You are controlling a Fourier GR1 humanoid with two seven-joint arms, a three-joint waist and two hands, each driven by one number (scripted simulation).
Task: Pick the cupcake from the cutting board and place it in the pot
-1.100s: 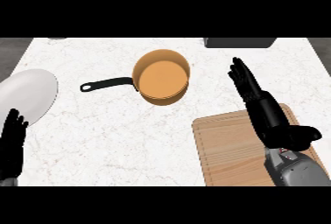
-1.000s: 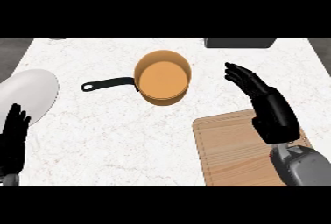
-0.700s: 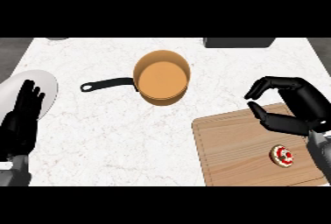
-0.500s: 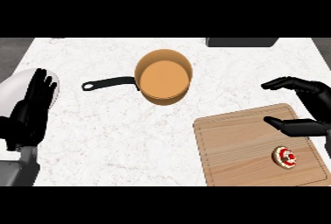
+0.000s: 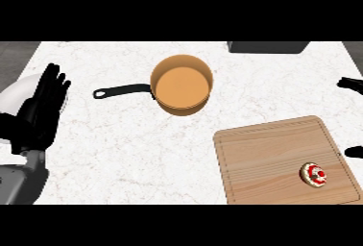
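- Right hand [image 5: 352, 83], mostly out of view: fingers spread wide, empty.
- Cupcake [image 5: 314, 174] near those fingers, below and left, on cutting board [image 5: 269, 153].
- Probably light, soft, easily squashed; best pinched low on its sides.

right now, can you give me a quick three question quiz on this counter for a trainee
1. Fill in: the black handle of the pot points toward the view's ____.
2. True or false: the cupcake lies in the pot.
3. Which hand is open, fingers up, overlapping the white plate in the view? A left, B right.

Key: 1 left. 2 false, it sits on the cutting board, near the board's right edge. 3 A, the left hand.
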